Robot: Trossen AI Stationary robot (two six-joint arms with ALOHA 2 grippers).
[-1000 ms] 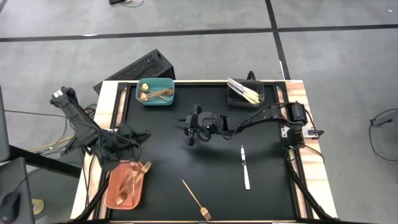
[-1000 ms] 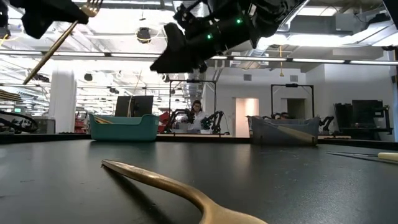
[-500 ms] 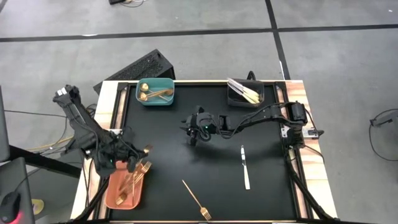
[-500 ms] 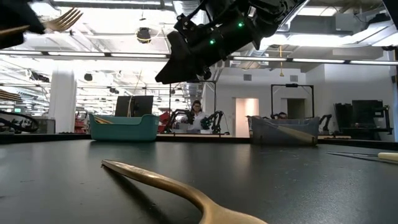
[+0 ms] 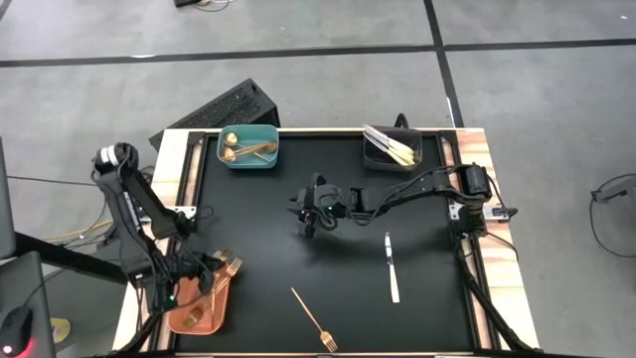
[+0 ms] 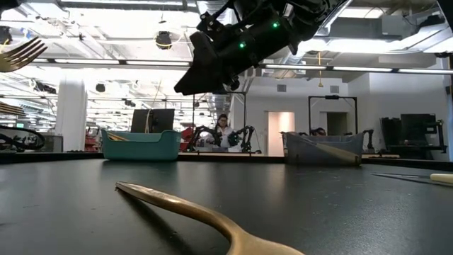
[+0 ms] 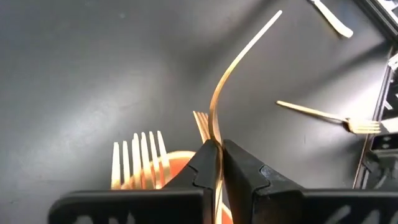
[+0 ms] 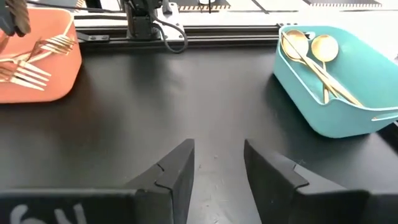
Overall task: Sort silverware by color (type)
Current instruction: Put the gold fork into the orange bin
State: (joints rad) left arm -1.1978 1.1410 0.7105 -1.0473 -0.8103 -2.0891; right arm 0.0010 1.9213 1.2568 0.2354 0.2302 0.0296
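Observation:
My left gripper [image 7: 217,146] hangs over the salmon tray's [image 5: 187,320] far right corner at the table's near left [image 5: 204,276], shut on a gold fork [image 7: 233,68]. The fork's tines [image 6: 21,53] show high up in the low view. Several gold forks [image 8: 37,59] lie in the tray. Over the table's middle my right gripper [image 8: 217,168] hovers open [image 5: 310,214] with nothing between its fingers. Another gold fork [image 5: 313,318] and a white knife [image 5: 391,267] lie flat on the black mat. My left gripper pinches the fork's slim handle [image 7: 216,138] edge-on between its two fingers. The fingers slant down toward the table's right side and lie along the fork. The fork reaches out past the fingertips and curves upward, lifted clear of tray and mat.
A teal bin [image 5: 248,159] with gold spoons [image 8: 311,53] stands at the far left. A dark bin [image 5: 393,159] with white knives stands at the far right. Bare black mat lies between the tray and the loose fork [image 7: 323,115].
My left gripper has carried the fork toward the table's near edge and down to the salmon tray, rolling its wrist as it went; the fork stays in the hold. My right gripper has kept its place, open.

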